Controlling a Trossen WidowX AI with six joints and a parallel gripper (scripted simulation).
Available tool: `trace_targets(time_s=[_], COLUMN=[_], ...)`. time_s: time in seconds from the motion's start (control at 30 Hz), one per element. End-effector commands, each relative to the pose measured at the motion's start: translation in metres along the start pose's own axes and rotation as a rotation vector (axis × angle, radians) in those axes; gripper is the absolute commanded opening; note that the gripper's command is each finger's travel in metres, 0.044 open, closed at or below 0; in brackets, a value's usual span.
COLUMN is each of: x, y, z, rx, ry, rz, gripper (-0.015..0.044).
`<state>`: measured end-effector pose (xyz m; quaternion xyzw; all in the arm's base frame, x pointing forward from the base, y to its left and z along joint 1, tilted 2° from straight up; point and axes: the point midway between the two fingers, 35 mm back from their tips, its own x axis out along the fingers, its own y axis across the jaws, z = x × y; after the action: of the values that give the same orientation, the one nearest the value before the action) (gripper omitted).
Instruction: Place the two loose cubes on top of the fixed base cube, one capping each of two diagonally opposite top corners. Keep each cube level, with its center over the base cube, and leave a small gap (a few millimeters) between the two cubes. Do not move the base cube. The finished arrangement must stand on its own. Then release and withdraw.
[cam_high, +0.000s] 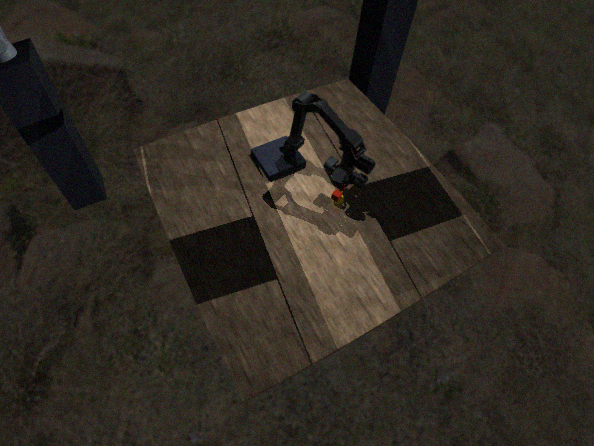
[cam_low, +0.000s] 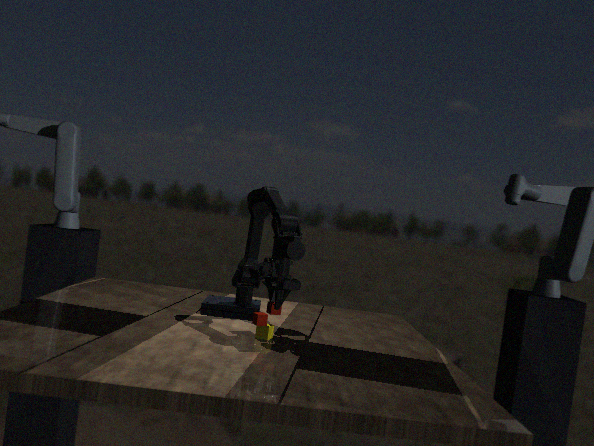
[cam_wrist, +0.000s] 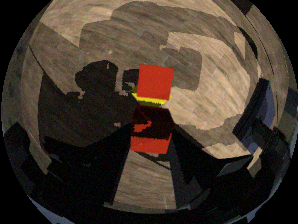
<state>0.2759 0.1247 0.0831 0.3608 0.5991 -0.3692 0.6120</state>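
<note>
My yellow base cube (cam_high: 339, 202) (cam_low: 265, 332) (cam_wrist: 151, 100) sits on the wooden table (cam_high: 350, 310) (cam_low: 175, 370), at four o'clock from my arm's base (cam_high: 265, 160) (cam_low: 212, 306) in the exterior view. On it rests one red cube (cam_high: 337, 194) (cam_low: 260, 318) (cam_wrist: 155, 81), set off toward eleven o'clock in that view and overhanging, its faces bright and plain. My pincer (cam_low: 275, 301) (cam_wrist: 150, 129) is partly open, fairly narrow, closed on the other red cube (cam_low: 275, 309) (cam_wrist: 151, 145), one finger at each side. This one looks dark red in shadow, with a jagged lit patch and a bright strip at six o'clock on it in the wrist view. There, the resting cube appears at twelve o'clock from my held one; in the exterior view, my held cube is at two o'clock from the resting one. I cannot tell the exact gap between them.
</note>
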Motion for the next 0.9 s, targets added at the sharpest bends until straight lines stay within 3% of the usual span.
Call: trace_targets(time_s=[0.0,0.87], x=[0.001,0.030], y=[0.000,0.002], z=[-0.001,-0.001], rx=[0.004,0.003], ry=[0.005,0.005], rz=[0.001,0.001], gripper=[0.0105,0.0105])
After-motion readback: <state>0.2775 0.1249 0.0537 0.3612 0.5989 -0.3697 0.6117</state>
